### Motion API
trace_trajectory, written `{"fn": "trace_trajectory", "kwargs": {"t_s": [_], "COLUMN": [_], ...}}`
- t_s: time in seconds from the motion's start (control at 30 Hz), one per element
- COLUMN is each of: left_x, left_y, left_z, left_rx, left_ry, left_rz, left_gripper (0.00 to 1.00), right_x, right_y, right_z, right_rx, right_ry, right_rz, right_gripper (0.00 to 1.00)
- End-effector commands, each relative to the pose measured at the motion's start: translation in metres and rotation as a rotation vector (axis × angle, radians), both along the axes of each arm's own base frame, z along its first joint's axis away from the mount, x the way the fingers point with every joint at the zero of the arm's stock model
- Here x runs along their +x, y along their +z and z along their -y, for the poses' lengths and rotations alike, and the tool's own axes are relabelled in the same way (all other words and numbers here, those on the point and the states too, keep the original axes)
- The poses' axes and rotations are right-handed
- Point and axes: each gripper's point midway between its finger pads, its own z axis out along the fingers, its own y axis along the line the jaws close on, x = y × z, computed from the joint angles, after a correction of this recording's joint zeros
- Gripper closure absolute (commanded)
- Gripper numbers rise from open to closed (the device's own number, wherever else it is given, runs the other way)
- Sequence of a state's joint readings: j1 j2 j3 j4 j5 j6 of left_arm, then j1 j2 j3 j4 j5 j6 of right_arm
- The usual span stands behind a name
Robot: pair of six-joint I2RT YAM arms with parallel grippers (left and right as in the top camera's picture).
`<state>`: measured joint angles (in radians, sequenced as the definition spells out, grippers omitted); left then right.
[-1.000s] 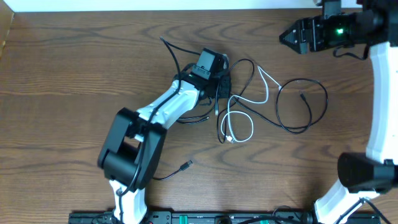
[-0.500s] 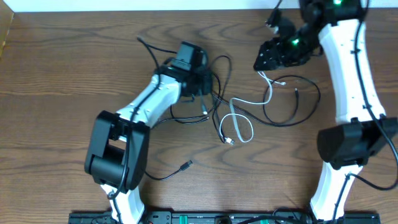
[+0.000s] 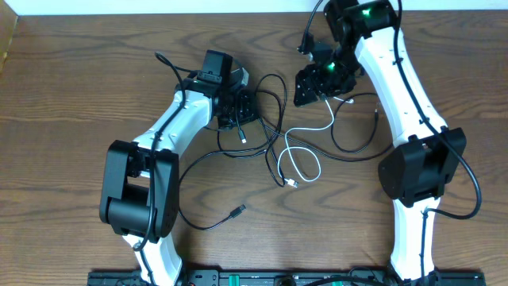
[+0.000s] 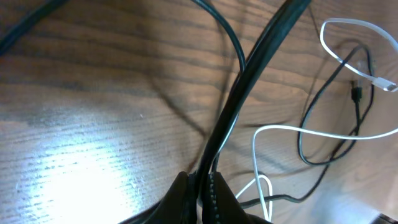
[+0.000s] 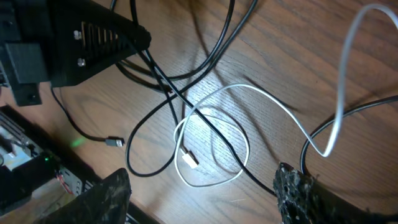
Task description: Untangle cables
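- The worktop ends in a pale strip along 12 o'clock. A dark rail runs along 6 o'clock, and the wood's edge shows at the 10 o'clock corner.
- There is broad bare wood at 9 o'clock, outside the left arm, and more at 3 o'clock, outside the right arm. Between the two arm bases, toward 6 o'clock, only a lone black plug end lies on the wood.
- The cables sit in the middle, a little toward 12 o'clock. The black tangle is at the centre, and the white cable curls in a loop at its 4 o'clock side. A black loop lies further toward 3 o'clock.
- The left tool is clenched on a black cable, which rises taut from its fingertips.
- The right tool is released, its fingers spread wide with nothing between them. It hangs over the white cable's upper end, at 1 o'clock of the heap.
- A second ago the right tool sat far off at the 2 o'clock corner; it has since swung in over the cables.
- The left tool has moved toward 9 o'clock, drawing the black tangle with it. The white loop has barely shifted.
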<state>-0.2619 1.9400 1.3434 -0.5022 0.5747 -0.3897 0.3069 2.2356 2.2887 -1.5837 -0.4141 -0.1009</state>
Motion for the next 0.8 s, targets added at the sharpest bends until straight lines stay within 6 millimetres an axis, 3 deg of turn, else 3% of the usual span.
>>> {"fn": "trace_trajectory", "kwargs": {"t_s": [0.0,0.2,0.47,0.63,0.77], "left_x": [-0.003,-0.004,-0.004,-0.004,-0.004], "left_y": [0.011,0.011,0.011,0.011,0.011], "left_z": [-0.002,-0.004,-0.004,-0.004,-0.004], "left_rx": [-0.043,-0.041,-0.041,-0.041,-0.041], "left_ry": [0.005,0.009,0.01,0.01,0.01], "left_rz": [-0.013,-0.02,-0.02,-0.02,-0.02], "left_gripper": [0.93,0.93,0.93,0.93,0.93], "right_x": [-0.003,-0.013,-0.039,-0.049,-0.046], "right_y": [-0.005,-0.015,-0.057,-0.083,-0.11], "right_z": [-0.007,-0.015,-0.033,-0.039,-0.03], "right_rx": [-0.028,-0.077,-0.121,-0.155,-0.256], "right_ry": [-0.012,0.006,0.022,-0.005,-0.065], "right_rz": [-0.012,-0.029,-0.127,-0.159,-0.132], "right_gripper": [0.29,0.28,0.28,0.37,0.46]}}
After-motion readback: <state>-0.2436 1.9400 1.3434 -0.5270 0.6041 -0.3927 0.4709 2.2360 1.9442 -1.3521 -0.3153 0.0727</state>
